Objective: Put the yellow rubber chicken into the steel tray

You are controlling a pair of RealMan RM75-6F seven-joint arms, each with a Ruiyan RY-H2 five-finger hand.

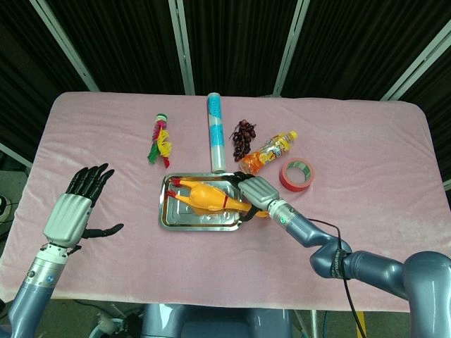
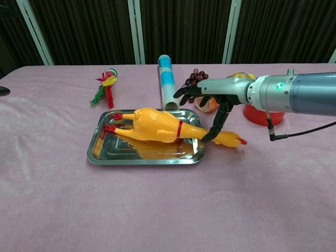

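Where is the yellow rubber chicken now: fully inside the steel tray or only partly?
Partly: the yellow rubber chicken lies in the steel tray, its head end overhanging the right rim.

- The left hand [image 1: 69,215] has a light grey back, like a smooth flat box, and black fingers.
- The right hand [image 2: 217,101] has a light grey back and thin black fingers too.
- Both arms are shiny blue-grey metal, round like thick pipes.
- The right wrist has a silver ring with a small green light on it.
- A thin black cable hangs in a loop from the right arm.
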